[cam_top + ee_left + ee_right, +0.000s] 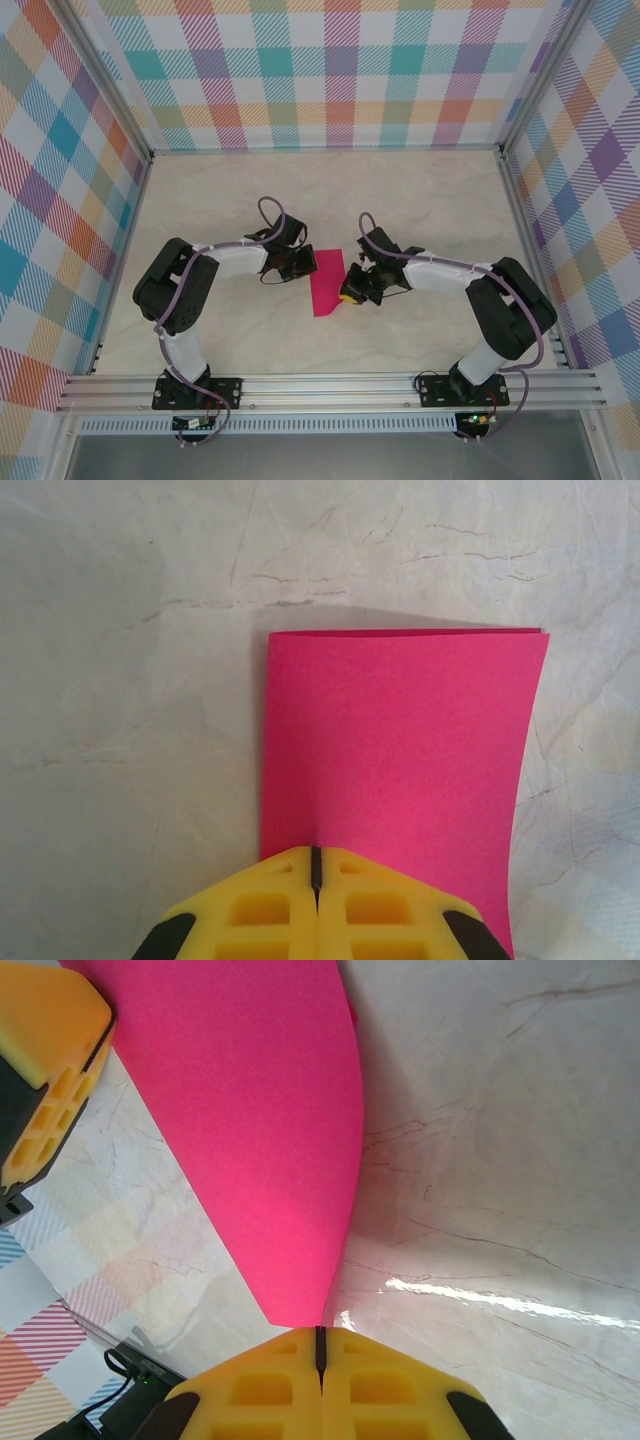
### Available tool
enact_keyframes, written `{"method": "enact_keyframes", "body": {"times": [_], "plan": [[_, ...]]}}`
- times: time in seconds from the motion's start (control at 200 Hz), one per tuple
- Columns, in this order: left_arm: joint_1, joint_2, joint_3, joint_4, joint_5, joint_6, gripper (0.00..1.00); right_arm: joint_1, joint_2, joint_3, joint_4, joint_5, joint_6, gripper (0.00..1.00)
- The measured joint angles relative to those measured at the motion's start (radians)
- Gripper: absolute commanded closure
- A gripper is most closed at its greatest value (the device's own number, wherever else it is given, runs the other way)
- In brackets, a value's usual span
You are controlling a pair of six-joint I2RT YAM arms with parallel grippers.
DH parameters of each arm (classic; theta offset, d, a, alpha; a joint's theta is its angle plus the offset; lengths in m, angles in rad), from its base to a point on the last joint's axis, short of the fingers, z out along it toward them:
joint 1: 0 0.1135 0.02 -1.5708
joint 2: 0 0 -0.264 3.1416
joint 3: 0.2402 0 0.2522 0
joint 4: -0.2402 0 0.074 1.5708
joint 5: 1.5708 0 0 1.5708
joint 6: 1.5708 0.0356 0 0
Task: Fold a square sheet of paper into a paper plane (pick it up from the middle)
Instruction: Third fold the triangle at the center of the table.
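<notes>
Your work surface is a pale, marble-patterned tabletop (400, 200) with faint grey veins. It is closed in on three sides by fabric walls in pastel plaid (340, 70), and a ribbed aluminium rail (330, 390) along the near edge carries both arm bases.

Near the middle of that surface you have the thin magenta-pink sheet of paper (327, 283), which shows as a narrow upright rectangle between the two arms. From the left wrist the sheet (400, 740) shows a doubled far edge and its right side bows a little.

Your left gripper (315, 870) has its yellow fingers pressed together. Its tips are on the sheet, close to its left edge, but you cannot tell whether paper is caught between them.

Your right gripper (320, 1340) is also fully closed. Here the sheet (260, 1110) tapers straight into the seam between the fingers, so it has hold of the paper. That side curves up off the table and casts a shadow.
</notes>
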Motion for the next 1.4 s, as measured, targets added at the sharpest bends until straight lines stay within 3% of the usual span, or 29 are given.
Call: {"method": "enact_keyframes", "body": {"times": [0.28, 0.615, 1.4], "plan": [[0.0, 0.001, 0.0, 0.0, 0.001, 0.003, 0.96, 0.0, 0.036, 0.064, 0.007, -0.004, -0.015, 1.0], [0.0, 0.001, 0.0, 0.0, 0.003, 0.007, 0.96, 0.022, 0.201, 0.195, 0.035, -0.018, -0.053, 1.0], [0.0, 0.001, 0.0, 0.0, 0.02, 0.006, 0.96, 0.043, 0.266, 0.211, 0.082, 0.013, -0.09, 1.0]]}}
